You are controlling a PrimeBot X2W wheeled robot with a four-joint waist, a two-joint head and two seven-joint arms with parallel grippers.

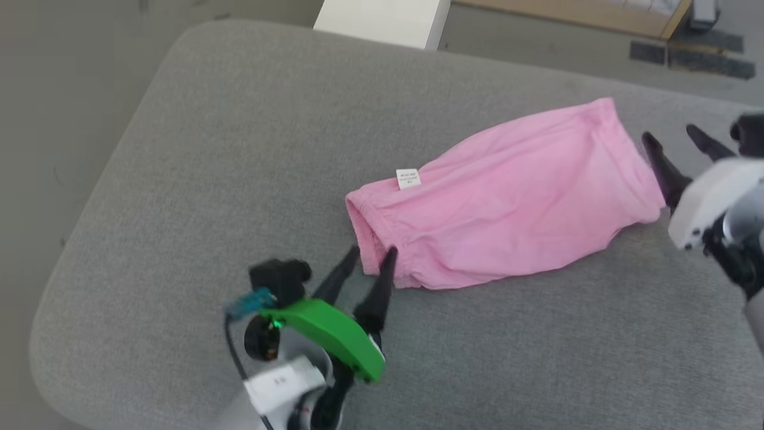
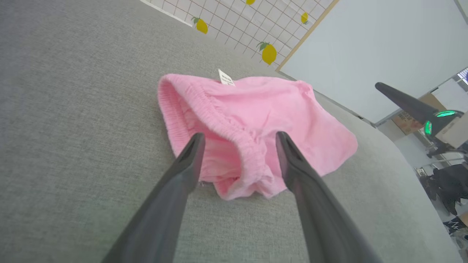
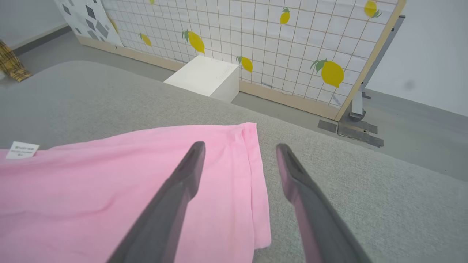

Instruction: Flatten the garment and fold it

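Garment lies lengthwise on grey cushion, waistband end toward left gripper, hem end toward right gripper. White label sits on top near the waistband. Left fingers are spread, tips either side of the gathered waistband corner, gripping nothing; contact with cloth hard to judge. Right fingers are also spread, one over the hem, the other over bare cushion, nothing held. Right arm is blurred and cut by the head view edge. Can't tell the two legs apart.
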